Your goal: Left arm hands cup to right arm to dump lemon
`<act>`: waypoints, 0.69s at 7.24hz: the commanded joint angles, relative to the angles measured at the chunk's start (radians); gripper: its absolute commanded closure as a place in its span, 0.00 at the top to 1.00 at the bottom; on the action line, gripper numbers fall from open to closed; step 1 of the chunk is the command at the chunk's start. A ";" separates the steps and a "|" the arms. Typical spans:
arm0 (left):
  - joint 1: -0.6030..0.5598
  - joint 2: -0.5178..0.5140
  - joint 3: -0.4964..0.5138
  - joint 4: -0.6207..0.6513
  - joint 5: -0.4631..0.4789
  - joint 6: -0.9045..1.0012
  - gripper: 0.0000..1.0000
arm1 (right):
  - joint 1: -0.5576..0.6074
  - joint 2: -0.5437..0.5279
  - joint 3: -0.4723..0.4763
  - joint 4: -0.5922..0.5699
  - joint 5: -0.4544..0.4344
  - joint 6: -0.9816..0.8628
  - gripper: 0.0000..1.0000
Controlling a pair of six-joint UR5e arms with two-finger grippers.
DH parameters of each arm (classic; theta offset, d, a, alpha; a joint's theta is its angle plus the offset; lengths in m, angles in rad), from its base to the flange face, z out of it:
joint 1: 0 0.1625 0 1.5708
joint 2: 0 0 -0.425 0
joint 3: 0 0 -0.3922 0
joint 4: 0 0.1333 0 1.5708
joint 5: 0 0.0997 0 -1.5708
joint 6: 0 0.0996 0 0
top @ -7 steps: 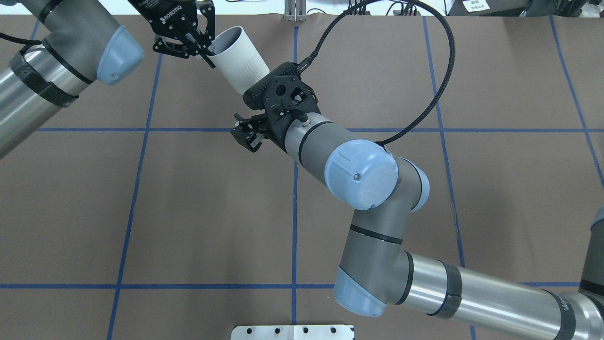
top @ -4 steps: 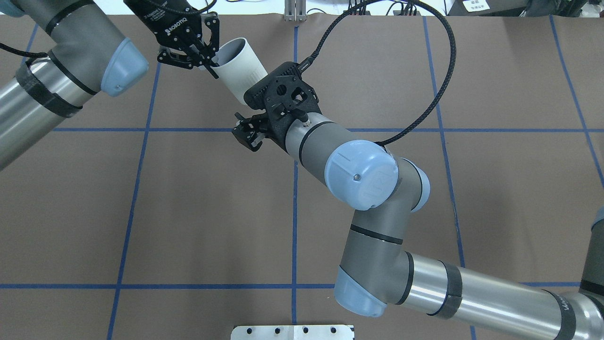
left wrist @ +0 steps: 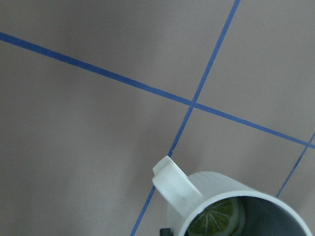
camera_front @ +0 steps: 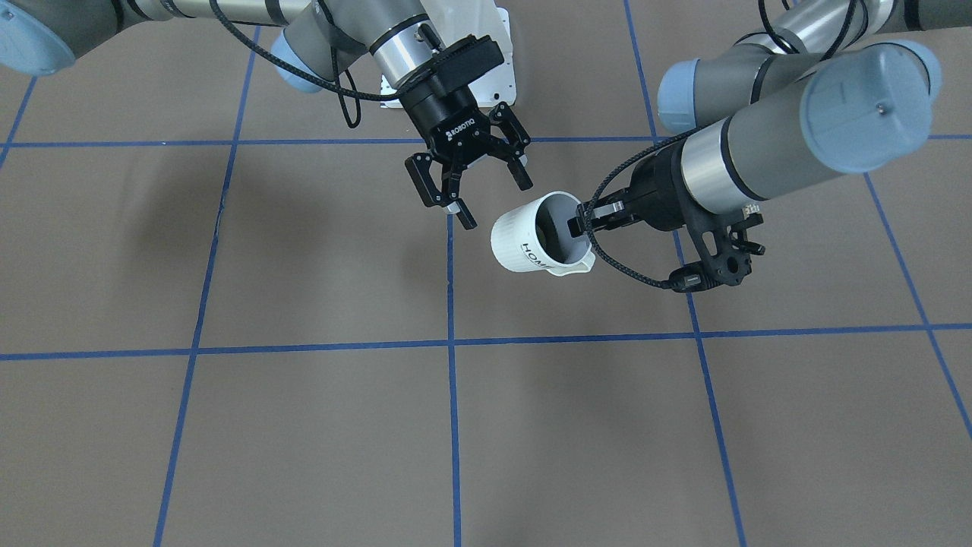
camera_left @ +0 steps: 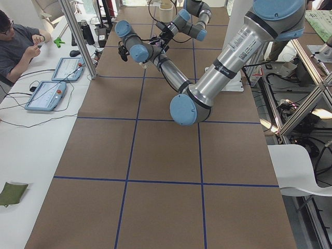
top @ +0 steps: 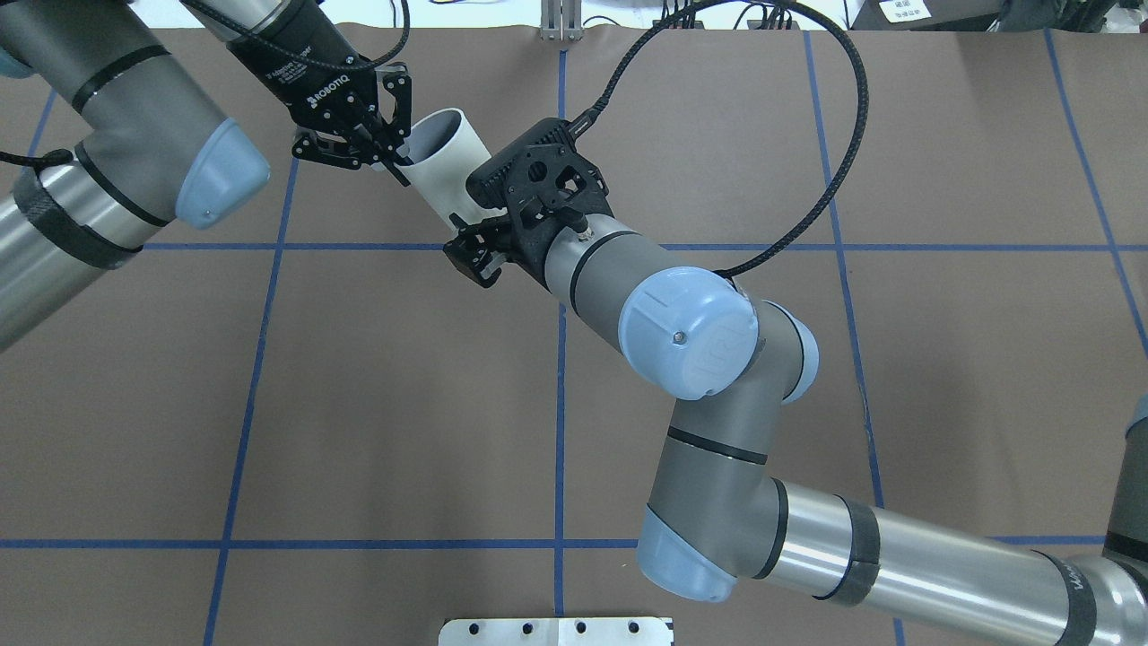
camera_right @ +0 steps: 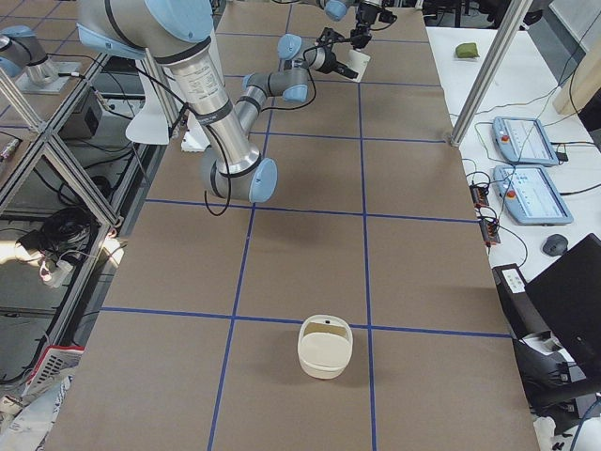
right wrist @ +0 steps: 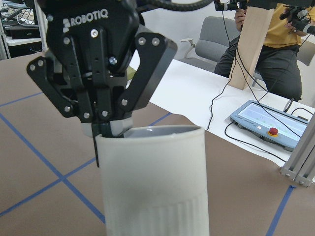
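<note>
In the front-facing view my left gripper (camera_front: 583,225), on the arm with the looping cable, is shut on the rim of the cream-white cup (camera_front: 524,243), one finger inside. The cup is held tilted above the table and reads "HOME". My right gripper (camera_front: 495,201), marked ROBOTIQ, is open just left of the cup and apart from it. The left wrist view shows the cup (left wrist: 221,196), its handle and a lemon slice (left wrist: 216,219) inside. In the overhead view the cup (top: 448,152) lies between my left gripper (top: 393,154) at its mouth and my right gripper (top: 468,254) at its base.
The table is brown with a blue tape grid. A white base plate (camera_front: 497,53) is at the robot's edge. A cream basket-like bowl (camera_right: 324,349) stands far along the table. An operator (camera_left: 15,46) and tablets (camera_left: 46,96) are on a side table.
In the overhead view my left gripper and the cup have shifted nearer the robot, so the cup sits further under my right gripper's bracket. The right arm has barely moved.
</note>
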 commanded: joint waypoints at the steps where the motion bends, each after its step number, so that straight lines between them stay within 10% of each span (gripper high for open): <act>1: 0.018 -0.003 0.003 0.000 0.002 -0.004 0.00 | 0.000 -0.002 0.000 0.000 0.001 -0.001 0.98; 5: 0.018 -0.026 0.000 0.002 -0.001 -0.024 0.00 | 0.000 -0.002 -0.006 0.000 0.001 -0.002 0.98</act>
